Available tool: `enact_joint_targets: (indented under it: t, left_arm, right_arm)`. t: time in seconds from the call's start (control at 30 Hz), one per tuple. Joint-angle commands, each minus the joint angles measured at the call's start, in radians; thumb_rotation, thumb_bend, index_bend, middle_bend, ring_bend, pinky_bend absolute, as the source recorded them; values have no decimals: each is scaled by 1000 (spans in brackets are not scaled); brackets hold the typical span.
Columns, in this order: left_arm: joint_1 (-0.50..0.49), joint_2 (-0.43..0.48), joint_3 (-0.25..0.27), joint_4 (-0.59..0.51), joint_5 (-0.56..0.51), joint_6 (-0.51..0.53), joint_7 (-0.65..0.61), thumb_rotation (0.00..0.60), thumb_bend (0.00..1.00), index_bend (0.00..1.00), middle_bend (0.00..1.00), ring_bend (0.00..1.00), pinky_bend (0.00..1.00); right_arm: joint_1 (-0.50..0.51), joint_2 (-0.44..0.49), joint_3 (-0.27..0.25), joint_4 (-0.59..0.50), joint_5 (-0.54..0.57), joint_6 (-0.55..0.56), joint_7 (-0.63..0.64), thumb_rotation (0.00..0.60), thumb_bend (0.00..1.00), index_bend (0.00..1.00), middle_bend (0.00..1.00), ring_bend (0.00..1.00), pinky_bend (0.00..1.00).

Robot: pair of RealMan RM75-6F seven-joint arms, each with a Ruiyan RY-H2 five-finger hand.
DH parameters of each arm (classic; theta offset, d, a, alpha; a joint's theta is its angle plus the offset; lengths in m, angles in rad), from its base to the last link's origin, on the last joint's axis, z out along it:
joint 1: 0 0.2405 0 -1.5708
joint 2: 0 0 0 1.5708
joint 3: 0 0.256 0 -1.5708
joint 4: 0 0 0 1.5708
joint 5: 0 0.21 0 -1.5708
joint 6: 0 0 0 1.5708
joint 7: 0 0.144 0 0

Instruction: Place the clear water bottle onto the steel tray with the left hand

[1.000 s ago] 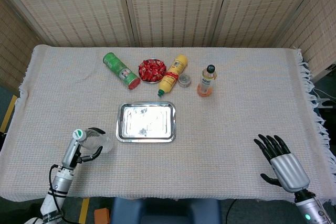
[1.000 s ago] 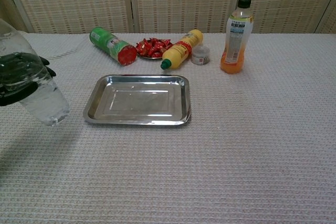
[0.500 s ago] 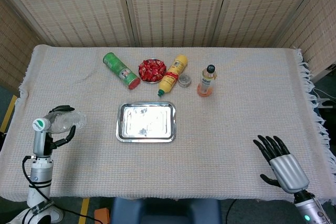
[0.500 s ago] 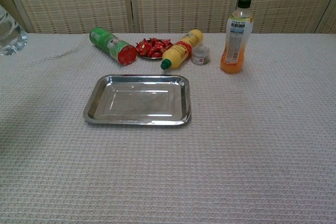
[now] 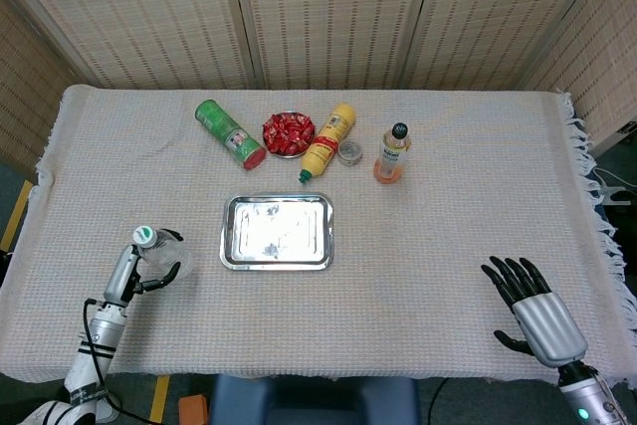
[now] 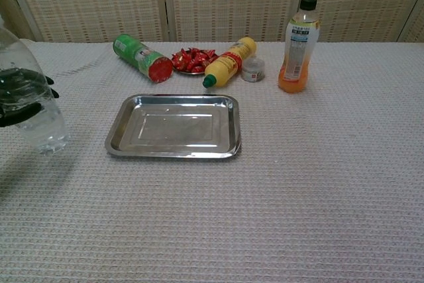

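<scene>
Wicker screens are backing the cloth-covered desk [image 5: 448,206]. Left hand [image 5: 149,268] is gripping the clear water bottle [image 6: 30,107], seemingly near-upright, fingers [image 6: 18,91] wrapping it, hovering left of the steel tray [image 6: 173,153]; right hand [image 5: 532,311] is held still above the table far off, fingers apart.

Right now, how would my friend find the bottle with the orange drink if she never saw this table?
Start at the steel tray in the middle of the table, then look past it to the row of things behind. The orange drink bottle is at the right end of that row, beside a small tin. It alone stands upright there, with a dark cap.
</scene>
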Motion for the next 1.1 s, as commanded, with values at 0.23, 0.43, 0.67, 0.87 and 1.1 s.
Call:
enact_joint_targets:
  t: [0.23, 0.43, 0.67, 0.87, 1.1]
  left_arm:
    - [9, 57, 11, -111, 18, 100, 56, 600, 478, 308, 306, 218, 306]
    - [-8, -54, 44, 68, -22, -2, 18, 600, 476, 300, 299, 213, 300]
    - [-38, -53, -5, 4, 41, 100, 57, 600, 477, 298, 296, 209, 306]
    - [-99, -67, -45, -85, 14, 39, 139, 600, 478, 297, 294, 206, 306]
    - [-207, -178, -102, -13, -54, -80, 247, 600, 477, 294, 291, 203, 306]
  right_arm:
    - [1, -6, -3, -2, -2, -7, -15, 600, 64, 0, 0, 0, 0]
    - [1, -5, -6, -3, -3, -10, -18, 600, 64, 0, 0, 0, 0]
    - [-1, -5, 0, 0, 3, -3, -15, 600, 64, 0, 0, 0, 0]
    - [-2, -5, -6, -4, -7, -4, -24, 600, 64, 0, 0, 0, 0]
    - [3, 8, -9, -8, -5, -14, -2, 600, 64, 0, 0, 0, 0]
